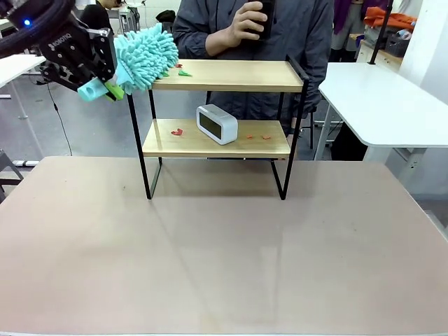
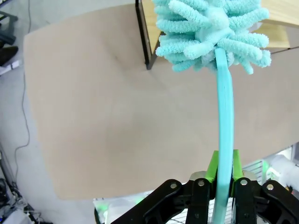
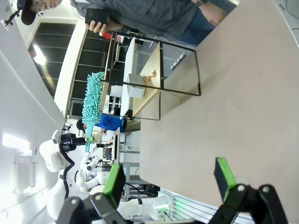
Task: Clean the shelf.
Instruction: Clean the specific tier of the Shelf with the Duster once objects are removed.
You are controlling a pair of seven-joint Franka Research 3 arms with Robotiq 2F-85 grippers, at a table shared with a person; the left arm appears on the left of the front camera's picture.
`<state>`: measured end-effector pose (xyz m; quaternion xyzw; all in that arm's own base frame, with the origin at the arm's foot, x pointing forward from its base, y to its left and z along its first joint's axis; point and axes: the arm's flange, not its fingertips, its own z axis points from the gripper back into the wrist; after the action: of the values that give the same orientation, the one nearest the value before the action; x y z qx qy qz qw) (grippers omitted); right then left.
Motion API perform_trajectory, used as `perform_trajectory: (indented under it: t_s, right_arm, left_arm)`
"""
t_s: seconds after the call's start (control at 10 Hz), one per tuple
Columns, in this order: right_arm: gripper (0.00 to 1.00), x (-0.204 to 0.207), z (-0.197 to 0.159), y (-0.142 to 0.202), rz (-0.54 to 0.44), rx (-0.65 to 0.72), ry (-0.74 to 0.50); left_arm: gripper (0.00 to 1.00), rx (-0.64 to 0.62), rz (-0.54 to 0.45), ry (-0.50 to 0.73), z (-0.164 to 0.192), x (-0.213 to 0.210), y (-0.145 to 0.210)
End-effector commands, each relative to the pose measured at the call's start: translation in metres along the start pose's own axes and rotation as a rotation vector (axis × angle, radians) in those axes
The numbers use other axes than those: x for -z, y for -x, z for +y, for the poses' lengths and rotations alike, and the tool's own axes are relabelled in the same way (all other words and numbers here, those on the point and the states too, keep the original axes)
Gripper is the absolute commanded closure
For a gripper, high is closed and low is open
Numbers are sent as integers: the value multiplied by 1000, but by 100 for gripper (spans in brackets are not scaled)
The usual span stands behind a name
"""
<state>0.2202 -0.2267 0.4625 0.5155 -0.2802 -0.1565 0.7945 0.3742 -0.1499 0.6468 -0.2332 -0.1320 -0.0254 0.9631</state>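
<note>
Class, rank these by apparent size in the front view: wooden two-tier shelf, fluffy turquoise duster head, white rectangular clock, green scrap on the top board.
Largest to smallest:
1. black-framed wooden two-tier shelf
2. fluffy turquoise duster head
3. white rectangular clock
4. small green scrap
All clearly differ.

table (image 1: 224, 266): beige; shelf (image 1: 231, 77) stands at its far middle.
upper board (image 1: 266, 73): green scrap (image 1: 184, 73) near the left end.
lower board (image 1: 203, 145): white clock (image 1: 217, 124) mid; red scraps (image 1: 177, 131) left and right.
</note>
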Motion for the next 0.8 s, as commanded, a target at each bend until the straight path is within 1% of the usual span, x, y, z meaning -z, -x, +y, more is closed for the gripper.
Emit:
perform_trajectory:
  t_s: [0.0,0.2,0.3,0.4,0.6,0.7]
  right_arm:
    - [0,0,1,-3,-8,-25,-17]
    - [0,0,1,-3,-8,-25,-17]
    - [0,0,1,-3,-8,-25,-17]
    - [0,0,1,-3,-8,-25,-17]
    - [0,0,1,-3,-8,-25,-17]
    - [0,0,1,-3,-8,-25,-17]
  left_arm:
    - [89,50,31,14,-3,-6,-5]
    - [89,150,95,49,-4,-5,-5]
    - [89,216,134,32,-5,-3,-4]
    - [89,290,199,56,-4,-3,-1]
    - [89,462,309,150,-2,-11,6]
    - [89,562,412,225,1,-17,9]
